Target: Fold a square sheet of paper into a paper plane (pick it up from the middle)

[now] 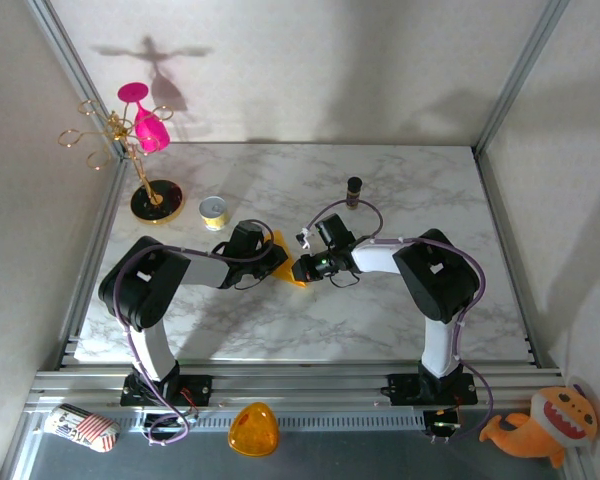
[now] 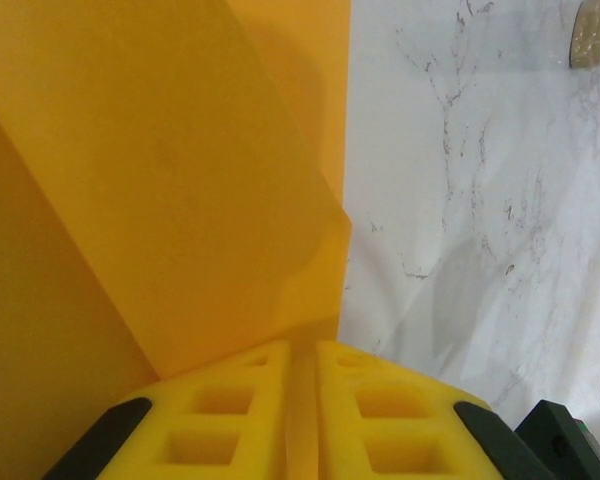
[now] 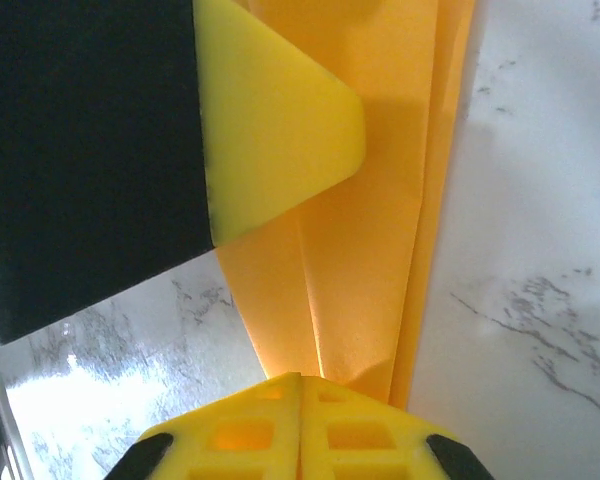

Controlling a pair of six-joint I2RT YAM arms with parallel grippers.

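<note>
**Mid-fold: both end effectors pinched on the paper, centre of frame**

The square sheet of paper (image 3: 365,250) is no longer a flat square. The right wrist view shows stacked layers with long creases narrowing toward the bottom of the frame, so several folds look done. It is not yet a slim dart: the left wrist view shows broad flaps, so I'd judge more folding and a final crease remain.

In the top view the paper sits mid-frame on the marble bench (image 1: 410,300), between the two arms. I can't tell whether it is lifted.

Both arms reach inward with elbows bent, wrists low, tips nearly meeting. The left end effector (image 2: 300,352) is clamped on a paper edge, with the sheet running into the slit between its fingers. The right end effector (image 3: 300,382) is pressed together on the narrow end.
</note>
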